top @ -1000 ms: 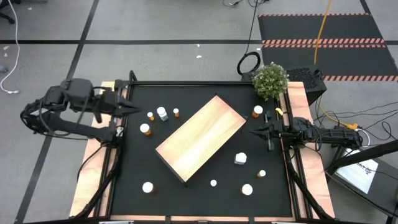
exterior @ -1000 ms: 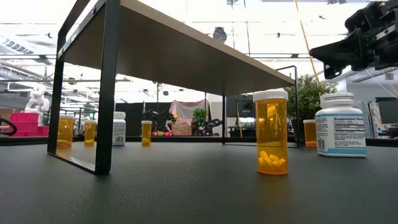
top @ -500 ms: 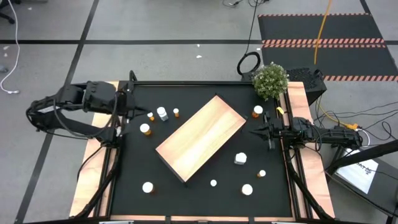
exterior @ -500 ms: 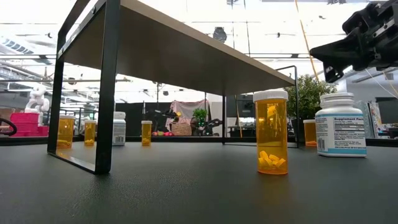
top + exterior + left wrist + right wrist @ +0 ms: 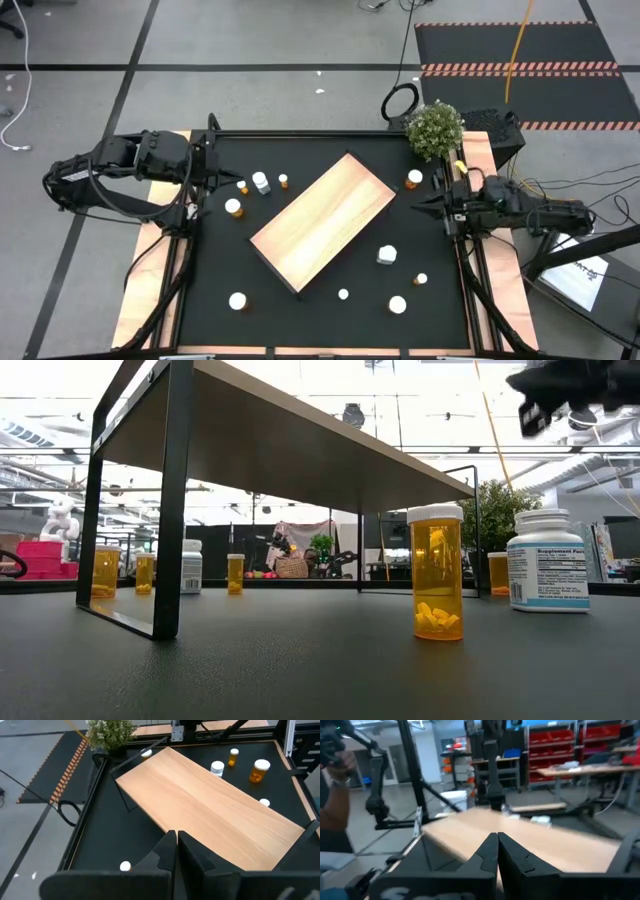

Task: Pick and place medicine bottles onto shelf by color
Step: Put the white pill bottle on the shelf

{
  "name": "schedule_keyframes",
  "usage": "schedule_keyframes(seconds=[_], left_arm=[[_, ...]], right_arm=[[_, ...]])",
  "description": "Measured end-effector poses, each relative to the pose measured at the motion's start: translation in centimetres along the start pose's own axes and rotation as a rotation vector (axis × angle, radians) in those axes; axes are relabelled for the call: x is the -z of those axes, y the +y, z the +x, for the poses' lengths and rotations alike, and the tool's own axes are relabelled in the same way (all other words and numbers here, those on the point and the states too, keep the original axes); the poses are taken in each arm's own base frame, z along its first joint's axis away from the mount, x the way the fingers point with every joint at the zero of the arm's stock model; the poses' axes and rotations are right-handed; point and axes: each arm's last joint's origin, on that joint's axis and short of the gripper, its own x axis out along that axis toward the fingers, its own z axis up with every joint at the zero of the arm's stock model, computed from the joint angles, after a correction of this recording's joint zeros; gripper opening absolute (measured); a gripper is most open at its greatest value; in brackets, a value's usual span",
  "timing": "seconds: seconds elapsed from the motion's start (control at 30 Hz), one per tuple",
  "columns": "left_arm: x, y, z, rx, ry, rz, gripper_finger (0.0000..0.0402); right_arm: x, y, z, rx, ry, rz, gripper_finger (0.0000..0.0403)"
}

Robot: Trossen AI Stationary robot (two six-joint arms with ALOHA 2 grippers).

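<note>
- A white bottle (image 5: 547,560) in the low view is labelled "Supplement Facts"; beside it an orange bottle (image 5: 437,572) with pills inside is seen.
- Only the high view shows the whole shelf (image 5: 325,220), set diagonally mid-table with bottles scattered around it.
- The left gripper (image 5: 214,172) at the table's left edge and the right gripper (image 5: 420,206) at the right edge are both closed, with nothing held.

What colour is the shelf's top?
Pale wood, on the shelf, clearest in the high view.
</note>
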Motion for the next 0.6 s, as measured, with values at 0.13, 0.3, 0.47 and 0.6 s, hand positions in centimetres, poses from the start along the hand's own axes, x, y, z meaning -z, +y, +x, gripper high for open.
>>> schedule_keyframes(seconds=[0.13,0.3,0.47,0.6], left_arm=[[0.0,0.0,0.0,0.000,0.000,0.000,0.0021],[0.0,0.0,0.0,0.000,0.000,-0.001,0.0021],[0.0,0.0,0.0,0.000,0.000,-0.001,0.0021],[0.1,0.0,0.0,0.001,0.005,-0.019,0.0021]], right_arm=[[-3.4,0.2,0.6,0.037,0.097,-0.025,0.0000],[-7.8,0.6,1.7,0.051,0.235,-0.034,0.0000],[-10.5,0.8,3.2,0.054,0.362,-0.056,0.0000],[-11.8,0.8,4.1,0.060,0.457,-0.046,0.0000]])
